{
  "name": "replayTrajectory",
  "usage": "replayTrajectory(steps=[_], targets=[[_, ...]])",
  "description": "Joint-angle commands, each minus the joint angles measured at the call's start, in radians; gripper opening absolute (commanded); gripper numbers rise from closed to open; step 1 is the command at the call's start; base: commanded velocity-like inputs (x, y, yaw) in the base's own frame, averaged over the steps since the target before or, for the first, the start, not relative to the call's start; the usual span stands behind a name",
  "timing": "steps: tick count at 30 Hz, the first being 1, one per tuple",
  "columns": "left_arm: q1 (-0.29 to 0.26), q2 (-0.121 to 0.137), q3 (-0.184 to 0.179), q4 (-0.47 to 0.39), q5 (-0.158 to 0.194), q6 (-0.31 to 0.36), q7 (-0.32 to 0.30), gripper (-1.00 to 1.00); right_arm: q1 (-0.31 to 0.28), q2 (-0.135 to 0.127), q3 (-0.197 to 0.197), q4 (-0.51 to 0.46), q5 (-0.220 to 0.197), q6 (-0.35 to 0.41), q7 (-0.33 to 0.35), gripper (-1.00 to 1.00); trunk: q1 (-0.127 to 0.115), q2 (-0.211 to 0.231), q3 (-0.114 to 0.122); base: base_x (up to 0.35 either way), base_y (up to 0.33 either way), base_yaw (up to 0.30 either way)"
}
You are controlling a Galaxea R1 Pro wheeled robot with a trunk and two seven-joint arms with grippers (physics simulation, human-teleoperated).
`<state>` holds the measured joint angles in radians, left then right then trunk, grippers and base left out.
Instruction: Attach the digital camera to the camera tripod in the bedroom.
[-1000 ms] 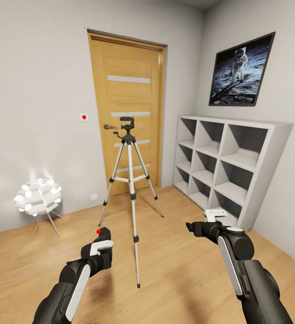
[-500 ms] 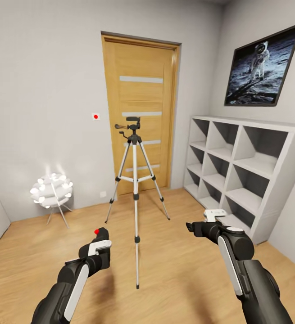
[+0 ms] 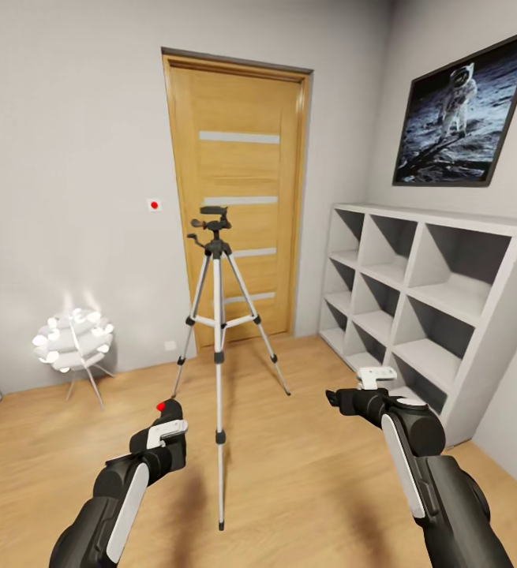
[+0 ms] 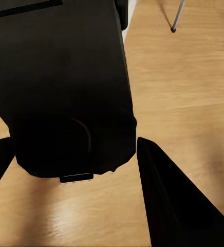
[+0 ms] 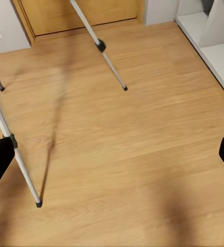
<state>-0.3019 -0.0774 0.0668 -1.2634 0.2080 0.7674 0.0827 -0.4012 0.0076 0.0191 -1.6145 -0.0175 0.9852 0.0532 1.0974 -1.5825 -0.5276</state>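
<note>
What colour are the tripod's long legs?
Silver, with black joints and feet. The camera tripod shows best in the head view.

camera tripod (image 3: 215, 315): silver legs, black joints, black head
digital camera (image 4: 60, 87): matte black
door (image 3: 238, 189): honey wood, pale grey stripes
floor (image 3: 305, 473): light wood grain
cube shelf (image 3: 424, 308): white
lamp (image 3: 73, 341): glowing white

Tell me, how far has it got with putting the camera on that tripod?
Partway. Done: the robot is in the room, facing the tripod, which stands by the door. In hand: the left gripper is closed on a black boxy body, apparently the camera. The right gripper is open and empty. Left: the tripod's head is bare, so the camera must be raised and fixed on it.
</note>
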Motion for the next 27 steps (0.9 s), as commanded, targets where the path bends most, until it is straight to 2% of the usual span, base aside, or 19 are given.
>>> replayTrajectory(steps=[1, 11, 17, 27], targets=[[-0.001, -0.001, 0.002, -0.002, 0.008, 0.006, 0.006, -1.0, -0.001, 0.0, -0.001, -0.001, -0.001, 0.004, 0.002, 1.0, 0.0, -0.001, -0.001, 0.255, -0.238, 0.061], [0.0, -0.001, 0.006, -0.002, 0.008, 0.006, 0.006, -1.0, -0.001, 0.0, -0.001, -0.001, -0.001, 0.004, 0.002, 1.0, 0.0, -0.001, -0.005, 0.274, -0.202, 0.142], [0.0, -0.002, 0.009, -0.009, 0.009, 0.017, 0.006, -1.0, -0.001, 0.0, -0.001, -0.001, -0.002, 0.004, 0.002, 1.0, 0.0, -0.001, -0.009, 0.136, -0.073, 0.213], [0.0, -0.001, 0.013, -0.062, 0.007, 0.06, 0.006, -1.0, -0.001, 0.0, -0.001, -0.001, -0.002, 0.004, 0.003, 1.0, -0.038, 0.069, 0.018, 0.025, -0.013, 0.183]])
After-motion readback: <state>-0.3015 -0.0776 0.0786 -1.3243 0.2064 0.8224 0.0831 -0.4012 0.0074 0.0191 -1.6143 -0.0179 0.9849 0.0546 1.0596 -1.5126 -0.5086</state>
